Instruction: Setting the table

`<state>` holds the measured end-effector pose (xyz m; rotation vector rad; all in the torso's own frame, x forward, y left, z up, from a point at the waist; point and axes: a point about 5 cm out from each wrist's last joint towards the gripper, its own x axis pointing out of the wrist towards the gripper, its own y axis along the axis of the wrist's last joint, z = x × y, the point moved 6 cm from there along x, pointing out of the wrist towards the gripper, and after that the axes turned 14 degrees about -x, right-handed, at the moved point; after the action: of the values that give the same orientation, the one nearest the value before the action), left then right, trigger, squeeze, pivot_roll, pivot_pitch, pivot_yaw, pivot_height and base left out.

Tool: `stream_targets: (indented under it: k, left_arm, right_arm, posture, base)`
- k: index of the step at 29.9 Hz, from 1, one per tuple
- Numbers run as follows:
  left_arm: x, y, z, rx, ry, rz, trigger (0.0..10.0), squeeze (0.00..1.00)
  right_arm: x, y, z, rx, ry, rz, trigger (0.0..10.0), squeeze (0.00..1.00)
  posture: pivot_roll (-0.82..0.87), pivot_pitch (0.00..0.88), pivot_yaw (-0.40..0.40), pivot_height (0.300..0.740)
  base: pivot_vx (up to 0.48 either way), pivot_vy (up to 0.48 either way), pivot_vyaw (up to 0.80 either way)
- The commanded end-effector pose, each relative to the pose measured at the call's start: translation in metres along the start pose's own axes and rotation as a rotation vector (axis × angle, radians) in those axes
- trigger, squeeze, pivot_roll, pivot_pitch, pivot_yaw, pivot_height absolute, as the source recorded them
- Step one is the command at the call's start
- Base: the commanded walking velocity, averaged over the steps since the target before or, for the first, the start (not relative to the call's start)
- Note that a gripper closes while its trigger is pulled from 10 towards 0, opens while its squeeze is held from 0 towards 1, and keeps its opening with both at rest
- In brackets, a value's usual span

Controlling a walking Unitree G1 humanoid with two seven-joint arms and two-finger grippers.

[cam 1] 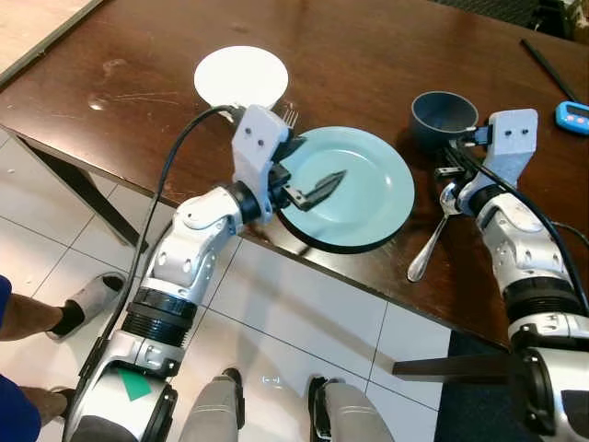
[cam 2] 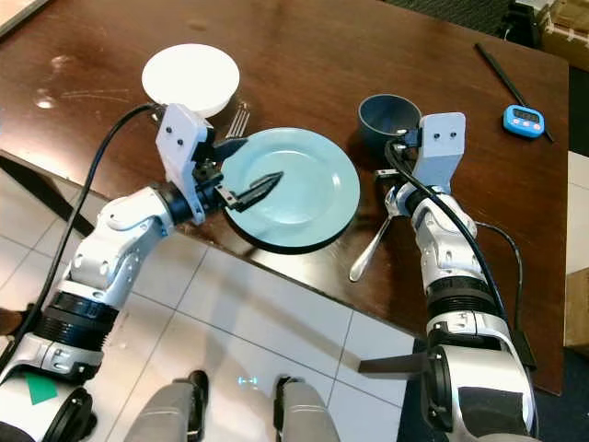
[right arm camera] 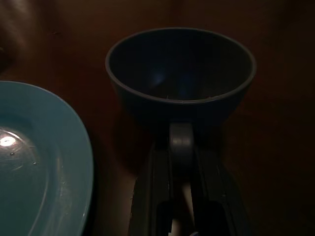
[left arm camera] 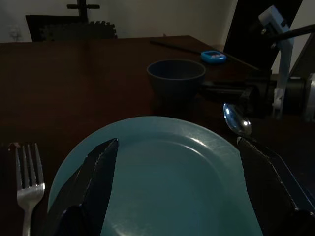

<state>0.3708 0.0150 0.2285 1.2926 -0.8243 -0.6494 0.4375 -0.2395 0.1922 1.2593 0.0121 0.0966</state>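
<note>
A teal plate [cam 1: 354, 189] lies at the front edge of the dark wooden table [cam 1: 368, 46]. My left gripper [cam 1: 308, 170] hovers open over the plate's left part, its black fingers [left arm camera: 96, 182] spread with nothing between them. A fork [cam 1: 290, 117] lies just left of the plate. Right of the plate, my right gripper [cam 1: 451, 175] is above the bowl end of a silver spoon [cam 1: 428, 244], whose handle points toward the table's front edge. A dark blue bowl [right arm camera: 179, 73] stands directly beyond that gripper.
A white round dish [cam 1: 241, 76] sits behind the fork. A blue timer [cam 1: 572, 115] and a black stick [cam 1: 549, 69] lie at the far right. A person's legs and a slipper [cam 1: 92, 299] are on the tiled floor to the left.
</note>
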Motion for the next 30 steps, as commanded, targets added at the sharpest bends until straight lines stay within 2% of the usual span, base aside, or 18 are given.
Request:
stream_targets:
  k: [1,18,19,20,23,24,25,26,30]
  left_arm:
    - [-0.0015,-0.0019,0.0051,0.011,-0.021,0.006,10.0,0.0]
    - [-0.0031,-0.0039,0.0043,0.026,-0.027,-0.007,10.0,0.0]
    - [-0.003,-0.0039,0.0043,0.027,-0.027,-0.007,10.0,0.0]
    - [-0.0029,-0.0038,0.004,0.028,-0.026,-0.008,10.0,0.0]
    - [-0.0028,-0.0037,0.0034,0.029,-0.023,-0.009,10.0,0.0]
    - [-0.003,-0.0036,0.0029,0.03,-0.022,-0.01,10.0,0.0]
    - [-0.0032,-0.0035,0.0025,0.03,-0.02,-0.01,10.0,0.0]
    - [-0.0035,-0.0033,0.0021,0.031,-0.019,-0.01,10.0,0.0]
    - [-0.0039,-0.0023,0.0007,0.029,-0.015,-0.008,10.0,0.0]
  right_arm:
    - [-0.0042,-0.0213,-0.0059,0.035,0.015,-0.066,10.0,0.0]
    - [-0.0039,-0.0222,-0.0085,0.061,0.024,-0.065,10.0,0.0]
    - [-0.004,-0.0221,-0.0083,0.062,0.024,-0.064,10.0,0.11]
    - [-0.004,-0.022,-0.008,0.061,0.023,-0.064,10.0,1.0]
    - [-0.004,-0.022,-0.0074,0.059,0.02,-0.065,10.0,1.0]
    - [-0.004,-0.022,-0.0065,0.056,0.014,-0.066,10.0,0.97]
    - [-0.0039,-0.022,-0.0058,0.054,0.009,-0.067,10.0,0.41]
    - [-0.0038,-0.0216,-0.005,0.054,0.004,-0.065,10.0,0.0]
    - [-0.0029,-0.0194,-0.0034,0.056,-0.005,-0.059,10.0,0.0]
  posture:
    - [0.06,0.215,0.035,0.74]
    - [0.06,0.208,0.036,0.74]
    - [0.06,0.21,0.036,0.74]
    - [0.06,0.21,0.036,0.74]
    - [0.06,0.212,0.037,0.74]
    - [0.06,0.212,0.037,0.74]
    - [0.06,0.212,0.037,0.74]
    - [0.06,0.212,0.037,0.74]
    - [0.06,0.212,0.036,0.74]
  base:
    - [0.0,0.0,0.0]
    - [0.0,0.0,0.0]
    - [0.0,0.0,0.0]
    - [0.0,0.0,0.0]
    - [0.0,0.0,0.0]
    - [0.0,0.0,0.0]
    - [0.0,0.0,0.0]
    - [0.0,0.0,0.0]
    - [0.0,0.0,0.0]
